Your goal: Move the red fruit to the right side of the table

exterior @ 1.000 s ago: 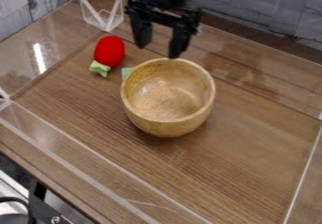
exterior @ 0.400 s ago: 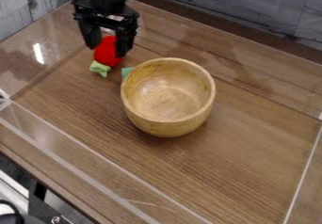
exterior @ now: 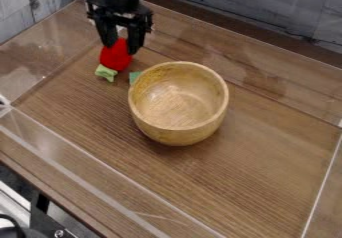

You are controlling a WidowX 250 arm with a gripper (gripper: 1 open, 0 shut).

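Red fruit (exterior: 116, 55) sits on the desk (exterior: 254, 172) at far left of the view, near the back, just beside the wooden bowl (exterior: 178, 102) on its left. Small, matte red, strawberry-like; green leafy bit (exterior: 106, 72) lies at its lower end toward the camera, with another green scrap near the bowl rim.

My gripper (exterior: 120, 44) is pointed straight down over the fruit, fingers straddling the upper part of it, jaws partway in, neither wide nor fully pinched. Can't tell if the pads are touching the fruit yet; not counting it as held.

Step in hand, as I judge it: the grasp. To do it well, keep centred on the red body, not the leaf, and squeeze until firm — round surface could squirt out. Then lift clear of the bowl rim before carrying across; the bowl stands between the fruit and the right side. Acrylic walls (exterior: 40, 42) run close at left, so no swinging outward.
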